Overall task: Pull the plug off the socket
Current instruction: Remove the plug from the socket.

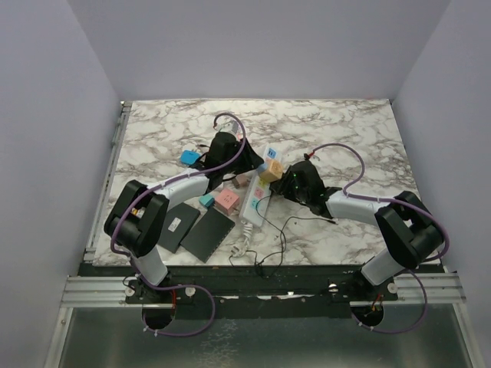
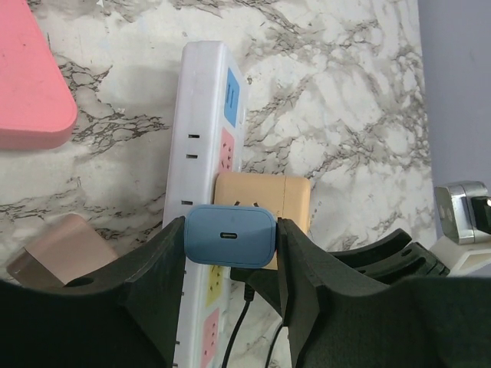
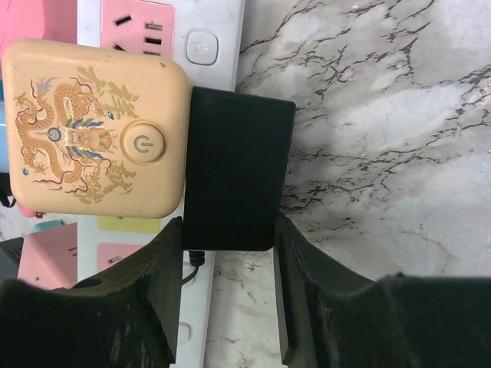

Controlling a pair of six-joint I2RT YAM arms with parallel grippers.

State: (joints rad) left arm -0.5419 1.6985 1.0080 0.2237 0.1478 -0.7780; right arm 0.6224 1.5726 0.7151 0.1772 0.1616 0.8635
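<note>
So the socket (image 1: 256, 198) is a long white strip with blue, pink and yellow outlets, lying slanted mid-table between both arms. The left wrist cam shows the left gripper (image 2: 230, 228) pinching a blue plug (image 2: 229, 239) with a USB-C port, which the overhead view hides. The right gripper (image 3: 227, 222) pinches a black plug (image 3: 238, 153) right beside a beige dragon charger (image 3: 96, 126). Black pads (image 1: 207, 234) and a pink block (image 1: 228, 201) sit left of the strip.
</note>
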